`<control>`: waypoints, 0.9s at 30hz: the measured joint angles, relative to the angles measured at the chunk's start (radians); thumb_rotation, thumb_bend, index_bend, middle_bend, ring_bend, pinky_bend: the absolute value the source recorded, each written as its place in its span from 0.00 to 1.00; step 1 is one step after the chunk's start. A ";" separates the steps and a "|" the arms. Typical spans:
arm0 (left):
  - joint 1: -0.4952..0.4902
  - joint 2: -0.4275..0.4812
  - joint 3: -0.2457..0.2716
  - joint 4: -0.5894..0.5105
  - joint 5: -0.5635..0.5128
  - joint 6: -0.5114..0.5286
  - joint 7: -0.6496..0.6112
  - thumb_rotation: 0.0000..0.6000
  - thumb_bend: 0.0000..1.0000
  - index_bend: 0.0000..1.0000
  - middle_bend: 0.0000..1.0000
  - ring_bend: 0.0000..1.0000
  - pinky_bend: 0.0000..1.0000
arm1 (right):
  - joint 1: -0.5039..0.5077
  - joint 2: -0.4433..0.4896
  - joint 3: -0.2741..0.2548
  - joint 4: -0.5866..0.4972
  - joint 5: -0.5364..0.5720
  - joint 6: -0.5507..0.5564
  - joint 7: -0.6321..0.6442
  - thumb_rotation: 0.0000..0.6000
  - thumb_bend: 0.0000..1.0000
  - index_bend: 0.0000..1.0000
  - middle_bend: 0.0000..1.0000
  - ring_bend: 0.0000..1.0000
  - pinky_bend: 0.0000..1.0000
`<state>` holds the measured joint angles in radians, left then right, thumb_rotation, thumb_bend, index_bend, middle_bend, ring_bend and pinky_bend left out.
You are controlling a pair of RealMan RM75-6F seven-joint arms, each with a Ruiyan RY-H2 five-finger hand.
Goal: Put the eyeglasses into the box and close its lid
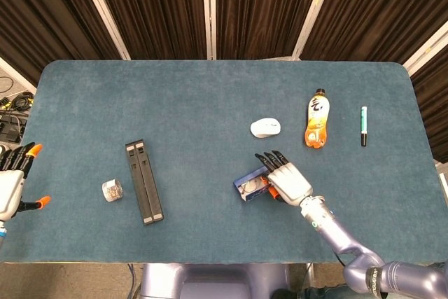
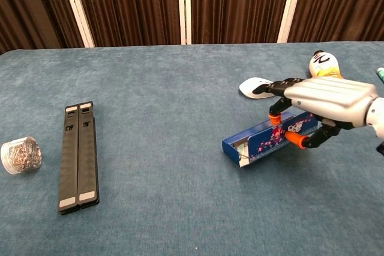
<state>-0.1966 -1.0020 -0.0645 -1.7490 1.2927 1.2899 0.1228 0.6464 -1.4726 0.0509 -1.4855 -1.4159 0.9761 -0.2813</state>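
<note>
My right hand point(image 1: 287, 178) grips the blue flower-patterned box point(image 1: 250, 185) between thumb and fingers at its right end. In the chest view the box point(image 2: 264, 143) lies tilted, its left end lowest, under the right hand point(image 2: 327, 100). The lid stands up steeply from the box's near side, and the open box's pale lining shows at the left end. The eyeglasses are hidden inside, so I cannot make them out. At the head view's left edge, off the table, my left hand point(image 1: 12, 180) is open with fingers spread.
A white mouse point(image 1: 266, 127) lies just beyond the box, with an orange bottle point(image 1: 317, 120) and a green pen point(image 1: 363, 125) further right. A black folded stand point(image 1: 143, 181) and a small jar of clips point(image 1: 111, 190) lie on the left half of the table point(image 1: 210, 96).
</note>
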 measured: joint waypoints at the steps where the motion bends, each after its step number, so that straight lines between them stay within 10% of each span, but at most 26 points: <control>1: 0.000 0.000 0.000 0.000 0.000 0.000 0.000 1.00 0.00 0.00 0.00 0.00 0.00 | 0.004 -0.003 0.002 0.000 0.007 -0.006 -0.014 1.00 0.44 0.66 0.02 0.00 0.00; 19: -0.004 0.002 -0.001 0.003 -0.011 -0.011 0.000 1.00 0.00 0.00 0.00 0.00 0.00 | 0.044 -0.073 0.040 0.022 0.122 -0.054 -0.137 1.00 0.44 0.62 0.02 0.00 0.00; 27: -0.006 0.000 -0.001 0.004 -0.015 -0.016 0.005 1.00 0.00 0.00 0.00 0.00 0.00 | 0.044 -0.114 0.052 0.055 0.132 -0.033 -0.125 1.00 0.40 0.33 0.01 0.00 0.00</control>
<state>-0.2028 -1.0018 -0.0654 -1.7453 1.2777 1.2744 0.1275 0.6904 -1.5863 0.1027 -1.4304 -1.2844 0.9436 -0.4062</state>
